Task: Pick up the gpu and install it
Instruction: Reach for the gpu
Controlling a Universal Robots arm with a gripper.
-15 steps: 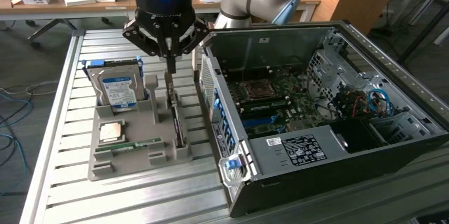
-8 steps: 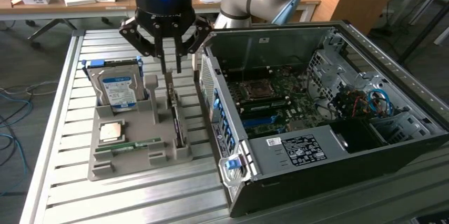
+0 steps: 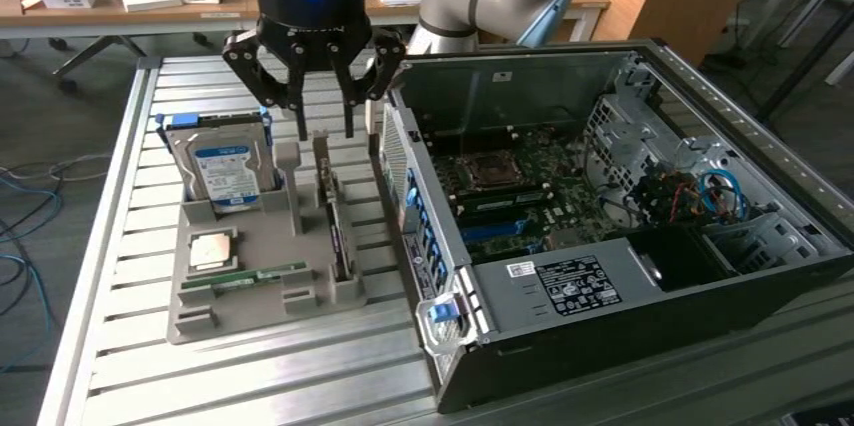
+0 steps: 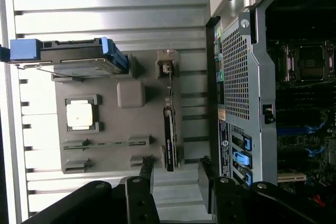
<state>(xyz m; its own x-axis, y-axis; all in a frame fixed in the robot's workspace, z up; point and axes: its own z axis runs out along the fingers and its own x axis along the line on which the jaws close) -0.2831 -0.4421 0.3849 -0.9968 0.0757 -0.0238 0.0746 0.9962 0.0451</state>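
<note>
Gripper (image 3: 327, 131): I read it as spread wide. In the wrist view the two dark fingers (image 4: 148, 174) stand well apart with nothing between them. It hangs above the gpu in the grey parts tray (image 3: 254, 306) and touches nothing.

Nearest me in the exterior view is the slatted metal table (image 3: 267, 376), which carries the tray and the case.

Tray, near end: the small green memory stick (image 3: 247, 276) stands on edge in its slot. Just beyond it the square processor chip (image 3: 214, 249) sits in its pocket.

The gpu (image 3: 339, 241) is in the tray, standing on edge in the slot on the side next to the case. It is not gripped and not installed. In the wrist view its thin edge lines up roughly with the gap between the fingers.

Tray, far end: the blue-labelled hard drive (image 3: 224, 171) stands upright, on the exterior view's left of the gripper.

On the exterior view's right of the tray is the open computer case (image 3: 574, 286), lying with its motherboard (image 3: 534, 186) exposed.

Farthest off is a wooden desk (image 3: 54, 11) with small boxes on it.
</note>
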